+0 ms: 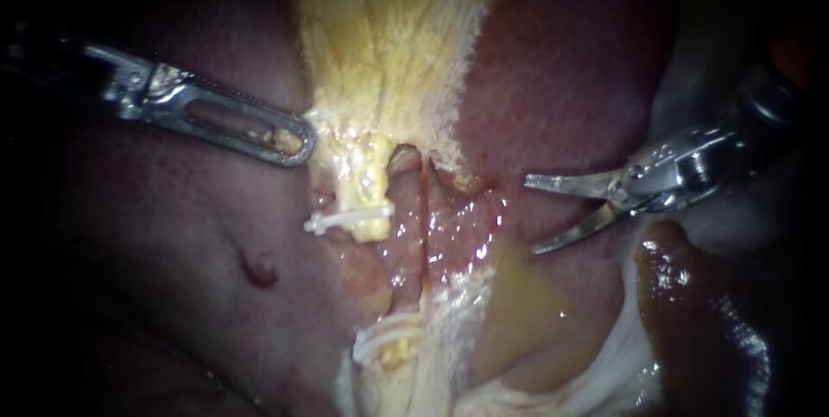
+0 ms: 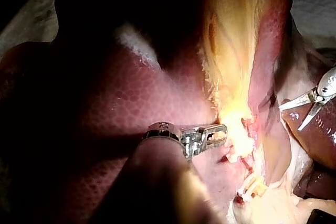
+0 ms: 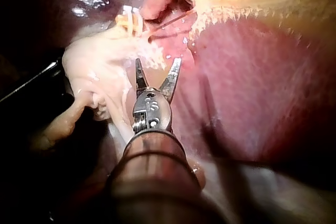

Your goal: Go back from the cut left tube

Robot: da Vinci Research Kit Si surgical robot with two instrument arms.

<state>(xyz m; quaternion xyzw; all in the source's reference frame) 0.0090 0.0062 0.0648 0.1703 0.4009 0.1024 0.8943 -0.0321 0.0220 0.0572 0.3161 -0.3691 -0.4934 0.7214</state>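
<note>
While my right instrument (image 1: 531, 215) hangs with curved blades wide apart and empty, cut left tube (image 1: 367, 201) well ahead of them, left instrument (image 1: 289, 136) jaws clamping yellow tissue (image 1: 335, 134)

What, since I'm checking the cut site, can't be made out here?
- Lower clips: endoscope view, bunched together, count unclear.
- Tissue ahead of the left instrument: left wrist view, washed out by glare.
- Shaft of the right instrument: endoscope view, lost in darkness toward the edge.
</note>
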